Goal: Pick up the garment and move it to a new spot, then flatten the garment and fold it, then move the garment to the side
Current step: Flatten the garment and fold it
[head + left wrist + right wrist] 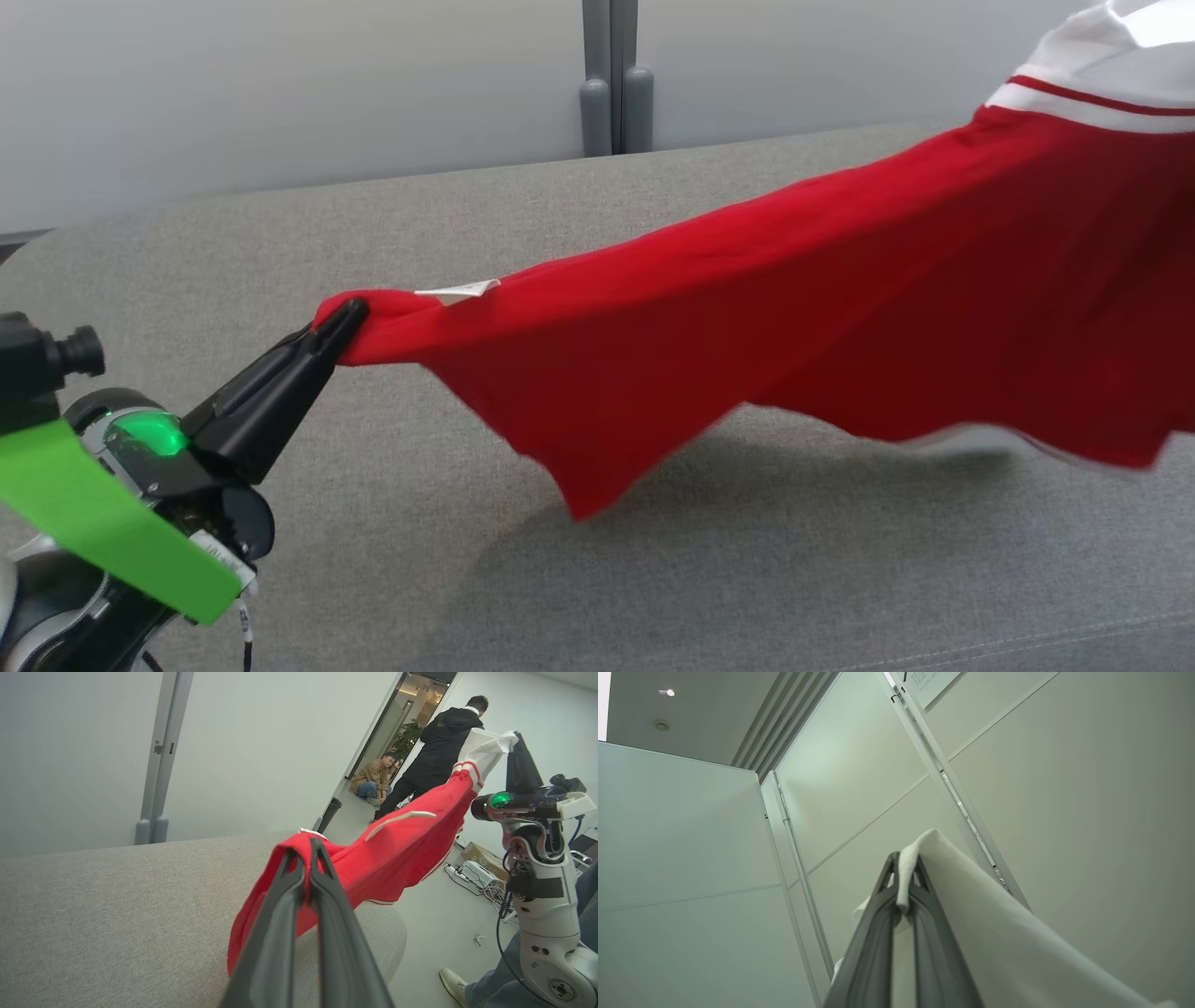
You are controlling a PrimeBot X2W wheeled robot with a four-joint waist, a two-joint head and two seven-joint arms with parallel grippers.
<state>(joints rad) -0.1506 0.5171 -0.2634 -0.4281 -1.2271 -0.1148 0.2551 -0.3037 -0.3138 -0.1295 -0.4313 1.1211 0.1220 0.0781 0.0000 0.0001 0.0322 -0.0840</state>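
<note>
The red-and-white garment hung stretched above the grey counter. The left tool, pointing toward 1 o'clock, clamped its red corner at 9 o'clock; the upward-pointing right tool pinched its white end.

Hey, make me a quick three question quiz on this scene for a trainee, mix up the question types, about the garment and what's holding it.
1. True or false: the left end effector is shut on the garment's red end.
2. Which part does the right end effector grip? A) red B) white C) label
3. Which end effector holds its end higher?
Key: 1 true; 2 B; 3 the right.
</note>
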